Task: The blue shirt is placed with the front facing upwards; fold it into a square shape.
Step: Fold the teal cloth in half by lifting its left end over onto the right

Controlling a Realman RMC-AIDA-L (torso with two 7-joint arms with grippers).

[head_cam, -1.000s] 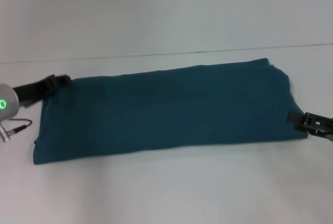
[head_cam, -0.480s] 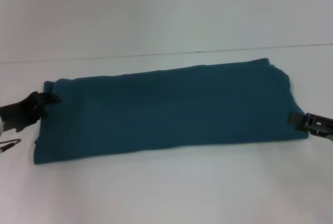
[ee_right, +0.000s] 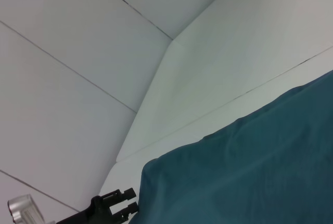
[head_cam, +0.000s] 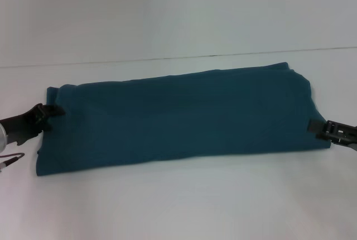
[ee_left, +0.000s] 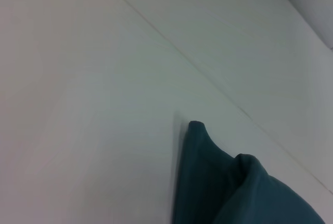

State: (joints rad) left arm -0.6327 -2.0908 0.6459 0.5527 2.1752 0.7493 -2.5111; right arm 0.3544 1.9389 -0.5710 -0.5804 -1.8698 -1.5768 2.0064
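Left gripper [head_cam: 53, 110] at the left edge of the head frame, mid height, tips touching the left short edge of the blue shirt [head_cam: 178, 117]; can't tell whether it is clenched or released. Right gripper [head_cam: 313, 125] at the right edge of the frame, tips above the shirt's lower right corner; can't tell its state either. The right wrist view shows the left gripper [ee_right: 125, 201] far off at the bottom left, two fingers slightly parted just beside the cloth edge.

Shirt lies flat as a long folded band across the centre of the head frame, tilted, right end higher than left, plain teal side up, on a white table [head_cam: 178, 206]. The left wrist view shows one raised fold of it [ee_left: 229, 182] at the bottom right.
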